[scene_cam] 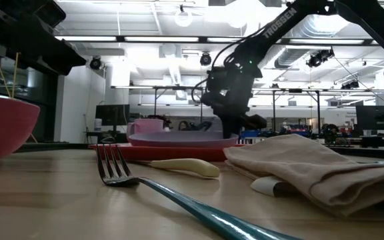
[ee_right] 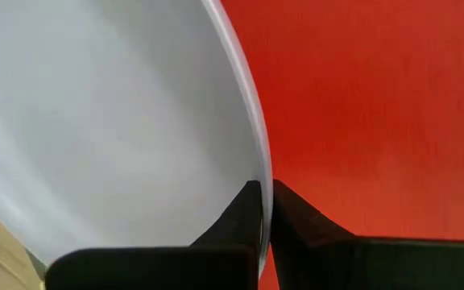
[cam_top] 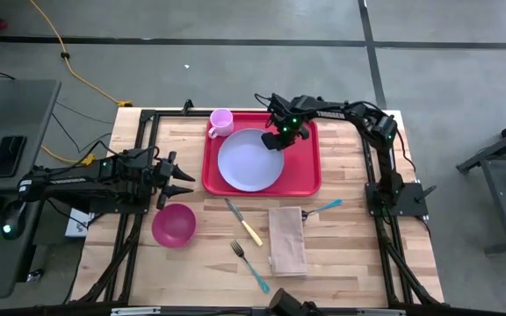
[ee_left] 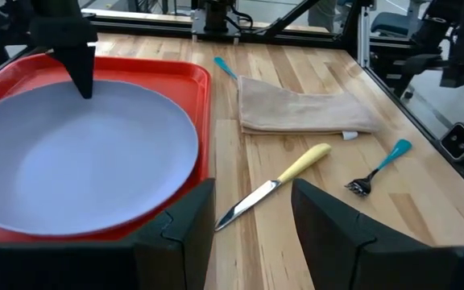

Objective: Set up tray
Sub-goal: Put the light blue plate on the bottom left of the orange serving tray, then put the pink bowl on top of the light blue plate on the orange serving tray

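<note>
**Tray half laid, cutlery not yet on it**

A pale wooden table (cam_top: 341, 254) stands on a grey workshop floor, a desk with gear off to its left. From that side the left gripper (cam_top: 176, 180) hovers low over the bare wood beside the tray, its jaws partly open with nothing between them. Just in front of it sits a magenta bowl (cam_top: 174, 224), not yet on the tray. The red tray (cam_top: 304, 175) lies toward the far middle of the table; on it are a pink cup (cam_top: 221, 121) at its far left corner and a lavender plate (cam_top: 250, 161). The right gripper (cam_top: 279, 136) is down at the plate's far right rim, fingers pinched tight on the edge. In front of the tray, on the wood, lie a knife (cam_top: 246, 225), a fork (cam_top: 250, 265), a folded napkin (cam_top: 287, 240) and a teal-handled utensil (cam_top: 326, 207). I'd judge cup and plate placed, and the rest waiting.
</note>
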Controlling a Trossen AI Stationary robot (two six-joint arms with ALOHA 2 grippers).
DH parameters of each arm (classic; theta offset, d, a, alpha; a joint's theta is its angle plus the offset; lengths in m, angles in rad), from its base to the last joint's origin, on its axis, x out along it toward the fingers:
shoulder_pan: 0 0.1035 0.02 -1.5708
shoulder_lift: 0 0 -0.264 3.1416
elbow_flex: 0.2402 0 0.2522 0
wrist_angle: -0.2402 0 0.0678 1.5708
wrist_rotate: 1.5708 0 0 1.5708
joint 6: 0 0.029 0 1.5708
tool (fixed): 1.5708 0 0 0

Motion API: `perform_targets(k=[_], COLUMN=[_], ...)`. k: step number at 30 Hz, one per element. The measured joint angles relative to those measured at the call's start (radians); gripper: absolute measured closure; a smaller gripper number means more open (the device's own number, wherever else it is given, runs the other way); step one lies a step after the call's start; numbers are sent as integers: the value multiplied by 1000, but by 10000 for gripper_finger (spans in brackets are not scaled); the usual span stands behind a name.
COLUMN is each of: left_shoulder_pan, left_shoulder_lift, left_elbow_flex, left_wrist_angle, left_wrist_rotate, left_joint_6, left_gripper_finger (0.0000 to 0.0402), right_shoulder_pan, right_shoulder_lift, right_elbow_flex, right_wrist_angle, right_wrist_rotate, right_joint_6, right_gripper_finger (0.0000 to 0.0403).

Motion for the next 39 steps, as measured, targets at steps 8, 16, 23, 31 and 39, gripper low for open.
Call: perform_targets(k=[8,16,23,31,39], left_shoulder_pan=[0,0,0,0,0], left_shoulder_lift=[0,0,0,0,0], left_elbow_flex=[0,0,1,0,1], left_wrist_angle=[0,-13,-17,-17,-17], left_wrist_rotate=[1,6,6,7,51], left_joint_6=[0,-3,-3,-3,-4], left_gripper_finger=[208,208,208,208,208], right_shoulder_pan=[-2,-2,-2,-10,-22], right_shoulder_lift=[0,0,0,-1,-48], right_elbow_flex=[-5,-5,-5,-5,-4], right_wrist_angle=[63,85,85,83,41], right_wrist_rotate=[6,9,56,54,53], right_joint_6=[-9,-53,-55,-57,-60], right_gripper_finger=[402,395,344,313,317])
